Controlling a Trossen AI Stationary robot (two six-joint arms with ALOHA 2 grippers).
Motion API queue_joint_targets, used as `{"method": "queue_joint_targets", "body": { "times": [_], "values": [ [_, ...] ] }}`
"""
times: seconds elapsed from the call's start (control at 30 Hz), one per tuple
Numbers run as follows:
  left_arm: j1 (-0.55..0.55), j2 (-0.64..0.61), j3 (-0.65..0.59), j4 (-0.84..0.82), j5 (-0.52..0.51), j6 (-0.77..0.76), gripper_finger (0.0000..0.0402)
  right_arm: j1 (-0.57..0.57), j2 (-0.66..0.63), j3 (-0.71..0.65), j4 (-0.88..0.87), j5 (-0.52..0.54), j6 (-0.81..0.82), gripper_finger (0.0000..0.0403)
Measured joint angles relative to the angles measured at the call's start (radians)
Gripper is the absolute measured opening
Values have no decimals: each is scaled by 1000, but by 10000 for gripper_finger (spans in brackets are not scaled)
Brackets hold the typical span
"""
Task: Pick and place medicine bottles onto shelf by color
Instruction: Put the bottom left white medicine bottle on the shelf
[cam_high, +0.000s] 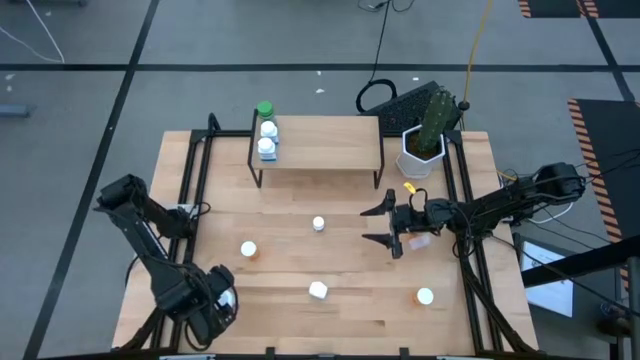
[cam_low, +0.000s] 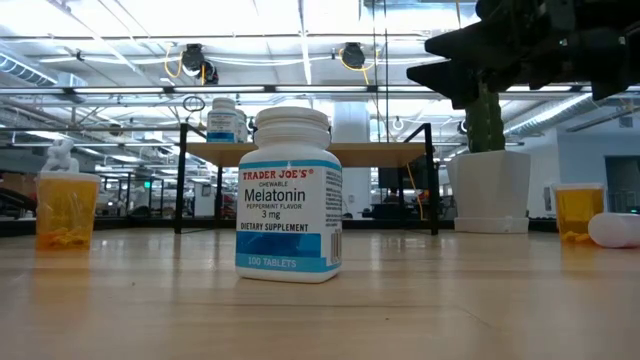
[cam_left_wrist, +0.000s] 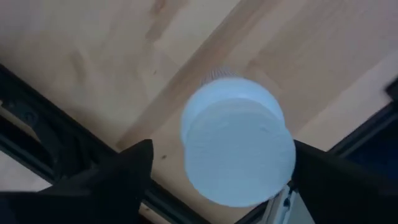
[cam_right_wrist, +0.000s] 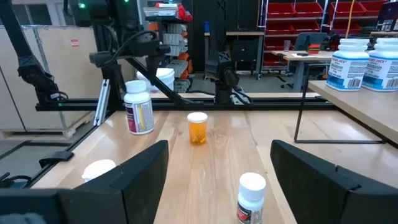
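Observation:
My left gripper (cam_high: 222, 300) is open at the table's near left corner, pointing down. Its fingers stand on either side of a white-capped bottle (cam_left_wrist: 238, 142) that stands upright on the wood. My right gripper (cam_high: 383, 226) is open and hovers above the table right of centre, level, pointing toward the left edge. The shelf (cam_high: 318, 142) stands at the far middle, with a green-capped bottle (cam_high: 264, 110) and two blue-labelled white ones (cam_high: 267, 139) at its left end. Loose on the table are a small white bottle (cam_high: 319, 224), three orange bottles (cam_high: 248, 250) (cam_high: 425, 296) and the Melatonin bottle (cam_low: 289, 195). My left gripper comes from above with one finger on each side of the white cap (cam_left_wrist: 238, 142). A gap shows beside one finger (cam_left_wrist: 127, 177). The other finger (cam_left_wrist: 329, 180) lies close to the cap's rim, and I cannot tell whether it touches.
A white hexagonal pot with a cactus (cam_high: 424, 140) stands right of the shelf. A pale pink bottle (cam_high: 419, 240) lies under my right arm. Black rails (cam_high: 196, 170) run along the table's left and right sides. Bare wood lies between the shelf and the loose bottles.

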Motion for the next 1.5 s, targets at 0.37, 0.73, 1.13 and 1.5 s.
{"method": "queue_joint_targets", "body": {
  "times": [0.37,0.73,1.13,1.5],
  "values": [
    [26,-2,-6,37,-58,60,236,-11,4,2,23,-22,58,279],
    [251,-14,37,64,-106,438,251,97,429,362,23,-52,-9,279],
    [441,-14,38,115,-157,786,246,93,626,654,-79,-185,-37,334],
    [518,-14,38,213,-195,975,245,36,780,842,-216,-103,11,390]
  ]
}}
